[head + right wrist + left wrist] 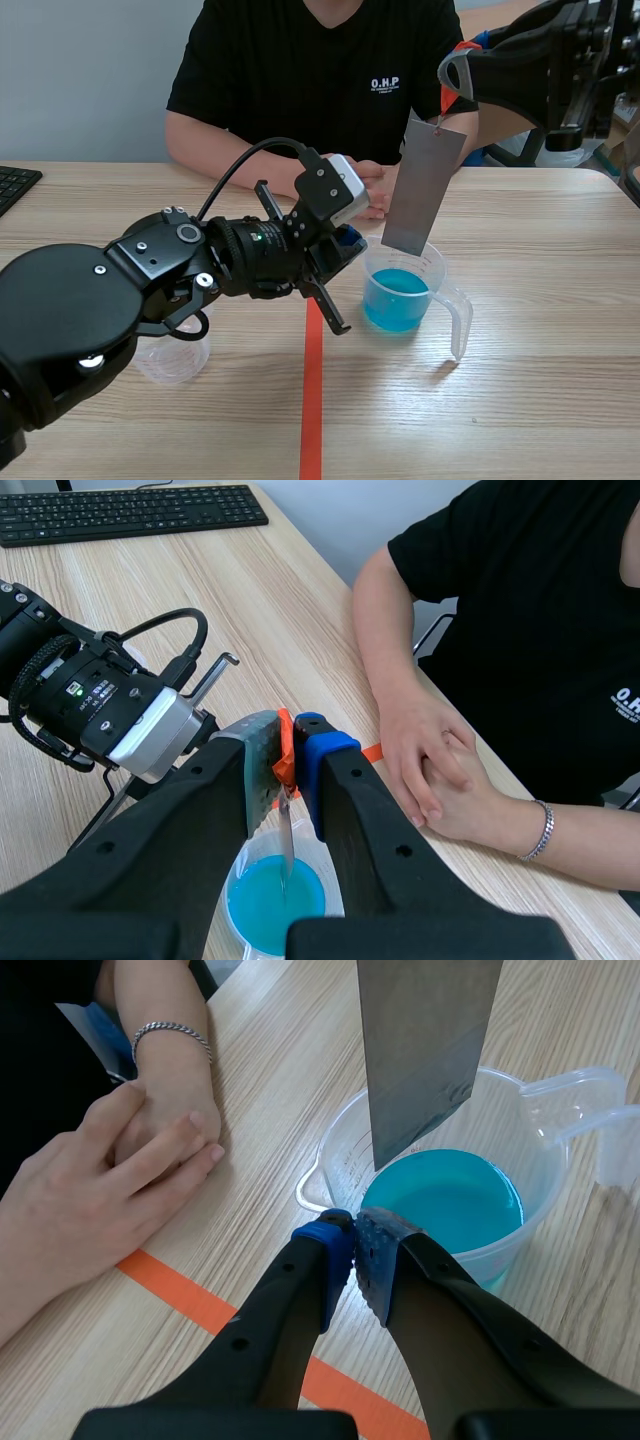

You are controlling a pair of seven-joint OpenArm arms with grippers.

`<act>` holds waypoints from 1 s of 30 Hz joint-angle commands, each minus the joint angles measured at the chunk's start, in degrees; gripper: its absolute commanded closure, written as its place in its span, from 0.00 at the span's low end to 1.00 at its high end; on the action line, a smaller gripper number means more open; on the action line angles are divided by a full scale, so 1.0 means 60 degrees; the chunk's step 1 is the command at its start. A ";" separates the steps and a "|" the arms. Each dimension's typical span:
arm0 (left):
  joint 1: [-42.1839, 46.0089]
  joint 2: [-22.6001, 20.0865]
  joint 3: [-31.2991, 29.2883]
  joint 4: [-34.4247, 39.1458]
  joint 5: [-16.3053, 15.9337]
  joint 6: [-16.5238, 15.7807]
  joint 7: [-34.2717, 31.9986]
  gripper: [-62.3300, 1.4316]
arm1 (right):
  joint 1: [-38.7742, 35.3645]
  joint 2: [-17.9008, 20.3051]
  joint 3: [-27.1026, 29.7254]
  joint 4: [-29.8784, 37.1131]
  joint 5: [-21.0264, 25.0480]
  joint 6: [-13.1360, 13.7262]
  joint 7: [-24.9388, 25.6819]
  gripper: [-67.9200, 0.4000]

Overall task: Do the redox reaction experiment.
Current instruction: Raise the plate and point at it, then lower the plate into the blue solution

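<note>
R gripper is clamping an orange tab between its pads, up high above the beaker. A grey metal plate is hanging from that tab, straight down over the beaker mouth. R wrist view is giving the plate only edge-on, a thin line over the blue liquid. Scene view and L wrist view are showing its flat face. In L wrist view the plate's lower corner is sitting inside the beaker's rim line w/ a gap to the liquid below it; can't tell that gap from R wrist view.

L gripper is closed w/ nothing in it, pads meeting, tips right at the beaker's near rim; can't tell if touching. In scene view it is lying just left of the beaker, low over the table.

Beaker is standing upright, approx. a third full, handle on the side away from the L gripper.

Only scene view is showing a clear cup, well left of the beaker under the L arm; the tape line is running just left of the beaker.

Person's hands are resting clasped on the table beyond the beaker; a bracelet is showing in both wrist views only. A keyboard is lying far from the beaker
</note>
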 commanded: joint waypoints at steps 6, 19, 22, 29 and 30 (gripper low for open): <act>-0.0157 -0.0040 -0.0011 0.0124 -0.0095 0.0055 -0.0160 0.90 | 0.0189 0.0098 0.0149 0.0186 0.0091 0.0055 0.0106 0.97; 0.1945 -0.3253 -0.0517 0.2830 -0.1137 0.1741 -0.0160 0.90 | 0.0189 0.0095 0.0149 0.0182 0.0036 0.0055 0.0109 0.97; 0.2976 -0.4182 -0.1093 0.3577 -0.1661 0.2350 -0.0168 0.90 | 0.0186 0.0069 0.0149 0.0164 0.0018 0.0055 0.0109 0.97; 0.6244 -0.5901 -0.3202 0.4823 -0.2838 0.3537 -0.0499 0.90 | 0.0160 0.0066 0.0142 0.0146 -0.0047 0.0055 0.0113 0.97; 0.6714 -0.5989 -0.3566 0.4885 -0.3020 0.3574 -0.0495 0.90 | 0.0160 0.0047 0.0142 0.0128 -0.0051 0.0055 0.0113 0.97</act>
